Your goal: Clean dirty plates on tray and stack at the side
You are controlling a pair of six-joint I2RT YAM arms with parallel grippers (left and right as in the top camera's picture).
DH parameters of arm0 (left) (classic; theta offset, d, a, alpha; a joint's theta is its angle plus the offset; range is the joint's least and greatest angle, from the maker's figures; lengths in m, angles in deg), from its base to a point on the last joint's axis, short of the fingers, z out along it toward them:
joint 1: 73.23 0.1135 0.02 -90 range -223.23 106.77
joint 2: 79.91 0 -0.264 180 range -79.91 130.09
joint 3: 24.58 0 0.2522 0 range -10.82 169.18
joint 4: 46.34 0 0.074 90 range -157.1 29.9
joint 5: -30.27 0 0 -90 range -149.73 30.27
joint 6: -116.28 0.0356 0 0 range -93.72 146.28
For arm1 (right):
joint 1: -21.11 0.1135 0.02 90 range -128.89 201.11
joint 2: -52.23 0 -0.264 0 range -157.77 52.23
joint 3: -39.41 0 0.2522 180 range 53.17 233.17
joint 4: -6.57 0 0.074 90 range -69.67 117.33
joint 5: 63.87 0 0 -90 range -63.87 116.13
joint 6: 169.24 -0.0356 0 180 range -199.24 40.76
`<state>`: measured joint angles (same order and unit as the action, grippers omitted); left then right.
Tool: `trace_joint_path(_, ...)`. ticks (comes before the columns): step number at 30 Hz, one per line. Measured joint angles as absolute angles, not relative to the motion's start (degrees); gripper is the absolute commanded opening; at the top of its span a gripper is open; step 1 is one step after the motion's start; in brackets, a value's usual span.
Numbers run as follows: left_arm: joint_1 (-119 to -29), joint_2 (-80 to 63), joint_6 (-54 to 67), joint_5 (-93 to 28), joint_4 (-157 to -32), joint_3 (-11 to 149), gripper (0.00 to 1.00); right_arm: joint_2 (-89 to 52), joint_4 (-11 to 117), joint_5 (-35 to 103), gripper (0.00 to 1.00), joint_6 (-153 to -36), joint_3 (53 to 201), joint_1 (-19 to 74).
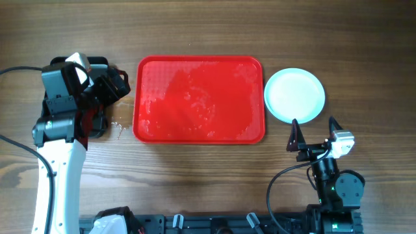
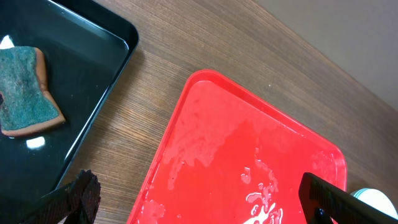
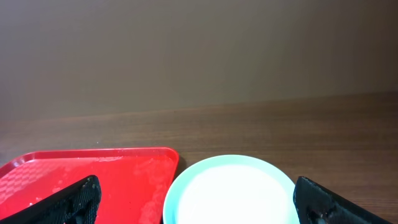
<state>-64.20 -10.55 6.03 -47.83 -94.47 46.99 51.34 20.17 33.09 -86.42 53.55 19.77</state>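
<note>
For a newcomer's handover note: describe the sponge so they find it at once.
Start at the big red tray mid-table. Left of it lies a smaller black tray. The sponge lies in it: teal top, brown base, pinched waist, unlike the round pale plate on the right.

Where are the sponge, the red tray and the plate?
sponge (image 2: 28,90), left wrist view, middle of its green face
red tray (image 1: 195,97), overhead view, its wet floor
plate (image 1: 294,95), overhead view, its centre
</note>
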Motion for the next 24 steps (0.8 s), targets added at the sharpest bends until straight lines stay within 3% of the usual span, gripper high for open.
trace_joint_path(18, -64.20, -10.72, 6.05, -49.40, -95.91, 46.99, 1.00, 51.34, 20.15, 33.09, 1.00, -86.42, 53.55, 19.77)
trace_joint_path(24, -64.20, -19.33, 6.05, -50.91, -97.05, 40.49, 1.00, 51.34, 20.15, 33.09, 0.99, -86.42, 53.55, 19.77)
